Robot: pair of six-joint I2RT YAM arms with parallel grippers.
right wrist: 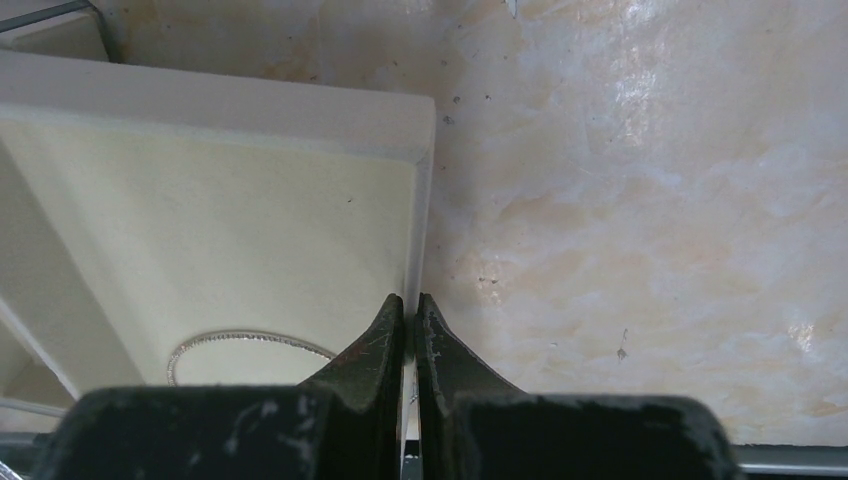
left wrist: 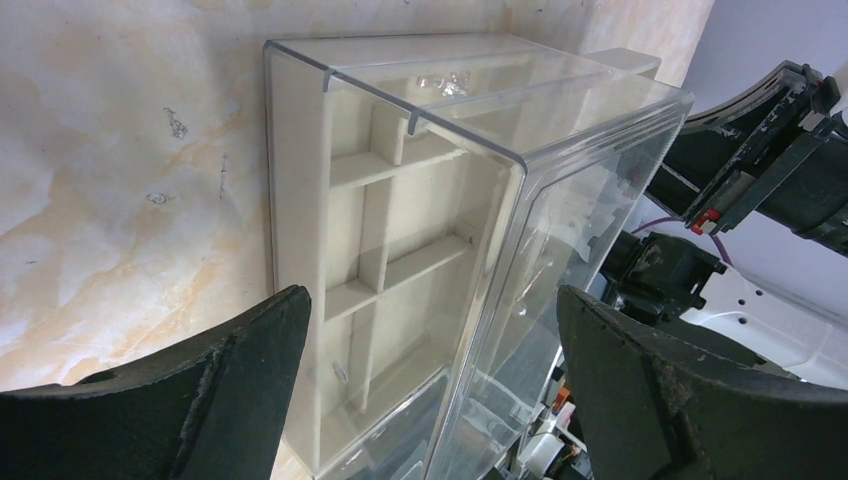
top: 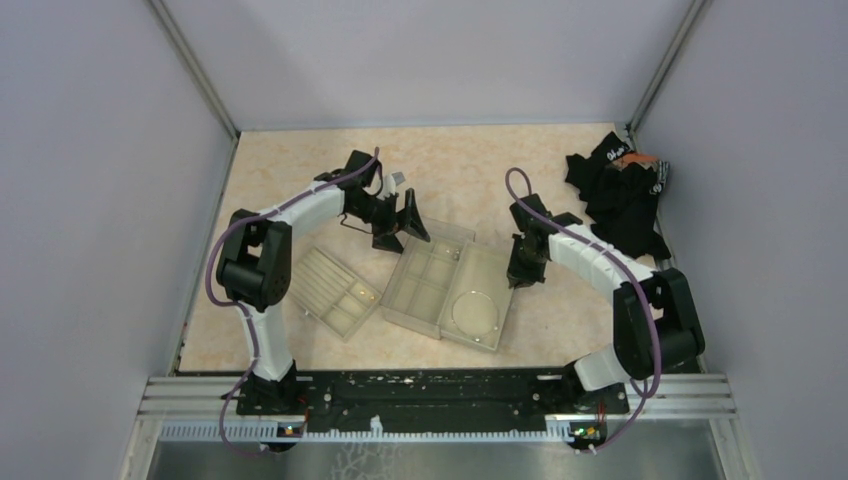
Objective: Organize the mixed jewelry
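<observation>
A thin silvery loop (top: pixel 473 310) lies flat in the wide beige tray (top: pixel 497 262); in the right wrist view the loop (right wrist: pixel 250 338) shows just left of my fingers. My right gripper (right wrist: pixel 411 300) is shut, its tips at that tray's right wall (right wrist: pixel 421 200), a pale sliver showing between them. My left gripper (top: pixel 398 228) hangs open above the far end of the compartmented tray (top: pixel 430 280). In the left wrist view the left gripper (left wrist: pixel 430 300) stands wide with nothing between its fingers. Tiny glinting pieces (left wrist: pixel 443 82) lie in a far compartment, and one small pale piece (left wrist: pixel 340 372) in a near one.
The compartmented tray sits inside a clear case. Another beige tray (top: pixel 335 290) with long slots sits to the left. A black cloth heap (top: pixel 620 195) lies at the back right. Grey walls close in the table on three sides.
</observation>
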